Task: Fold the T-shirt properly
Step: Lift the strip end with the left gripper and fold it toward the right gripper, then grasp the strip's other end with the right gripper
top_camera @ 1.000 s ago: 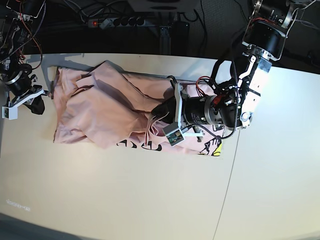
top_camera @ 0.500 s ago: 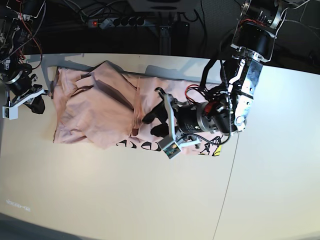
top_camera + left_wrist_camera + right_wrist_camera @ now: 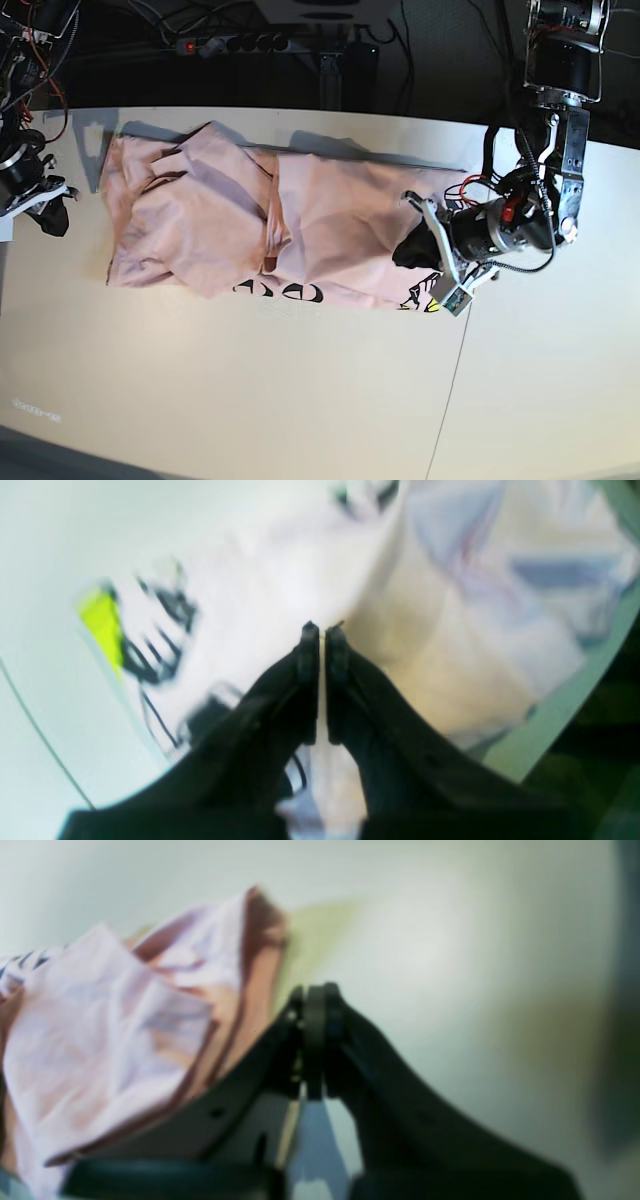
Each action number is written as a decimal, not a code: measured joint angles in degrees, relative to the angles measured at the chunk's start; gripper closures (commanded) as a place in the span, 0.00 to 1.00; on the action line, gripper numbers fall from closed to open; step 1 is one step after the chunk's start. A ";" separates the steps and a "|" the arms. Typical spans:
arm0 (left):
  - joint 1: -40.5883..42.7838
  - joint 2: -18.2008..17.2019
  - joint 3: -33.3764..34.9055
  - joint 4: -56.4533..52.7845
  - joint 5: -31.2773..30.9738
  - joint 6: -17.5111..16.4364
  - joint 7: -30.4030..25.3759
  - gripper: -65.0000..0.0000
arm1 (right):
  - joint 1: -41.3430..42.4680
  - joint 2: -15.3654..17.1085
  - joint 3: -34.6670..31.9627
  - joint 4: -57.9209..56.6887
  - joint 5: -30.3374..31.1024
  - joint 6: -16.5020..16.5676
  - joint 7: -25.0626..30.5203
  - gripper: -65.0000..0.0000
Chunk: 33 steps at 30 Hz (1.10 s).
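The pale pink T-shirt (image 3: 200, 220) lies crumpled across the table, with black lettering (image 3: 290, 292) along its near edge and a yellow print (image 3: 437, 297) at its right end. My left gripper (image 3: 403, 257) hovers over that right end. In the left wrist view its fingers (image 3: 322, 627) are shut, nothing is visible between them, and the T-shirt (image 3: 450, 645) is blurred below. My right gripper (image 3: 50, 215) sits off the shirt's left edge, apart from it. Its fingers (image 3: 315, 990) are shut and empty, with the bunched T-shirt (image 3: 100, 1040) to their right.
A power strip (image 3: 235, 44) and cables lie behind the table's far edge. A thin seam (image 3: 455, 380) runs down the tabletop on the right. Bare cream table (image 3: 250, 400) stretches in front of the shirt.
My left gripper let go of the cloth at the shirt's middle, drew back to its right end and shut. The right part of the shirt now lies flatter. My right gripper shifted slightly left.
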 measured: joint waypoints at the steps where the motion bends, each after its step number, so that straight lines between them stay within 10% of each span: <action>1: 0.33 -0.48 0.00 0.00 -0.15 0.02 0.02 0.96 | 0.00 0.55 0.02 0.00 -0.07 0.00 -0.39 0.91; 4: 0.85 -1.03 -0.13 0.00 -0.07 0.07 -0.20 0.96 | -0.02 1.79 0.04 -1.16 1.46 0.00 -0.83 0.51; 7: 1.57 -1.01 -0.11 0.00 -0.55 0.04 -0.33 0.96 | -0.02 2.29 -0.79 -3.17 8.28 0.00 -2.58 0.35; 17: 1.51 -0.90 -0.11 0.00 -0.57 0.07 -0.33 0.96 | -0.02 2.14 -13.94 -3.32 10.25 0.00 -5.33 0.32; 33: 1.53 -0.92 -0.11 0.00 -0.52 0.04 -0.28 0.96 | 2.19 2.60 -11.26 -11.52 15.61 -0.13 -8.50 0.32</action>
